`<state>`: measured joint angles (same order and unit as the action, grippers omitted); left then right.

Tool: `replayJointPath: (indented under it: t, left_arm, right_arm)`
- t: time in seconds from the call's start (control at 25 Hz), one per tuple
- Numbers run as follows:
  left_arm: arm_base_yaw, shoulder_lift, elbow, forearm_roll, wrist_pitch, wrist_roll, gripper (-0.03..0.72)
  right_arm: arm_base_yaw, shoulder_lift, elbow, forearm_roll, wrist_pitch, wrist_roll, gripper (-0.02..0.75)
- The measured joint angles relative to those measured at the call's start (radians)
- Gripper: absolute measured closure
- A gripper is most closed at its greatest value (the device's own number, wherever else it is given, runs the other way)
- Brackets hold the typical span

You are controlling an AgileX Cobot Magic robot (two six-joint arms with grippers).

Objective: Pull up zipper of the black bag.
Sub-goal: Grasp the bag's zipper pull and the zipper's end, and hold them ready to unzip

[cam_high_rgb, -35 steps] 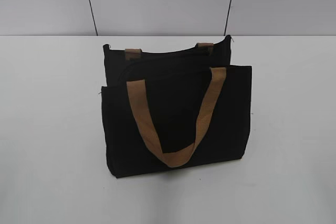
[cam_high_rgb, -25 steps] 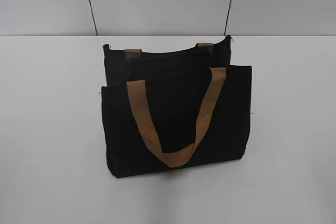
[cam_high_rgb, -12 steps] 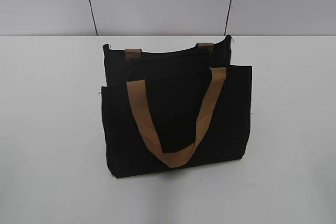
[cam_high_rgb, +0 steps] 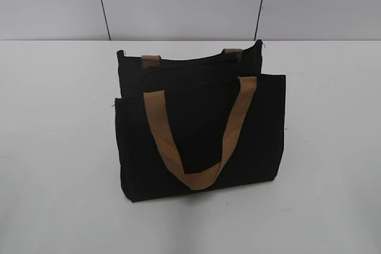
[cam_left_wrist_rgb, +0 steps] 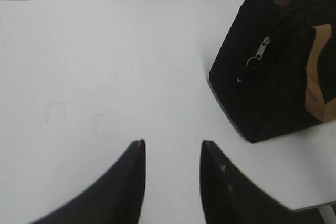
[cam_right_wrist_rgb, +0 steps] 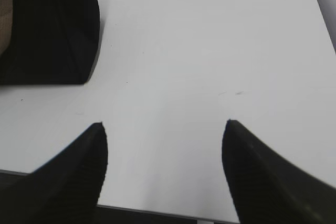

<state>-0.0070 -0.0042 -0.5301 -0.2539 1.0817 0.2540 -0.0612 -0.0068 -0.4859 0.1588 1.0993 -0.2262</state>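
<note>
The black bag (cam_high_rgb: 199, 132) was seen standing on the white table (cam_high_rgb: 53, 147), roughly centre of the ext. view, front panel turned toward the camera and leaning back a little. One tan strap handle (cam_high_rgb: 199, 135) was draped down over the front panel in a U-shape; the 2nd handle's ends (cam_high_rgb: 151, 60) were just visible at the rear top edge. The zipper (cam_high_rgb: 178, 63) was made out only as a thin dark line along the bag's top in that view; whether it was closed couldn't be told there. No arm was seen in the ext. view.

In the left wrist view the bag's end face (cam_left_wrist_rgb: 273, 72) was seen upper right, w/ a small silvery pull tab (cam_left_wrist_rgb: 260, 53) hanging on the side near the top corner, a ring at its lower end. The left gripper (cam_left_wrist_rgb: 170, 153) was seen over bare table, well apart from the bag, fingers parted w/ a modest gap, nothing between them.

In the right wrist view a bag corner (cam_right_wrist_rgb: 50, 30) was seen upper left. The right gripper (cam_right_wrist_rgb: 164, 132) was spread wide over bare tabletop near the table's edge, nothing held, apart from the bag.
</note>
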Motion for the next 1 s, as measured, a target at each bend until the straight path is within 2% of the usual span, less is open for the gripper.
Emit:
replayJointPath:
  t: [0.2,0.32,0.44,0.6,0.72,0.84,0.92,1.0]
  left_arm:
    - [0.0,0.092,-0.001,0.0,-0.007,0.0,0.237]
    - [0.0,0.197,-0.025,0.0,-0.058,0.019,0.21]
    - [-0.001,0.331,-0.049,-0.017,-0.131,0.132,0.211]
    - [-0.003,0.54,-0.05,-0.169,-0.252,0.392,0.225]
    - [-0.004,0.7,-0.05,-0.382,-0.319,0.707,0.227]
    - [-0.005,0.9,-0.051,-0.655,-0.32,1.044,0.23]
    - [-0.005,0.997,-0.051,-0.798,-0.312,1.229,0.237]
    - [-0.006,1.094,-0.053,-0.891,-0.325,1.38,0.245]
  right_arm:
    - [0.0,0.062,0.0,0.0,-0.004,0.0,0.209]
    - [0.0,0.15,-0.021,0.0,-0.033,0.0,0.209]
    - [0.0,0.245,-0.073,0.014,-0.072,0.0,0.209]
    - [0.0,0.403,-0.158,0.077,-0.087,-0.035,0.209]
    - [0.0,0.499,-0.23,0.115,-0.089,-0.094,0.209]
    - [0.0,0.599,-0.305,0.127,-0.089,-0.138,0.209]
    - [0.0,0.654,-0.352,0.128,-0.089,-0.162,0.209]
    - [0.0,0.697,-0.39,0.131,-0.089,-0.189,0.209]
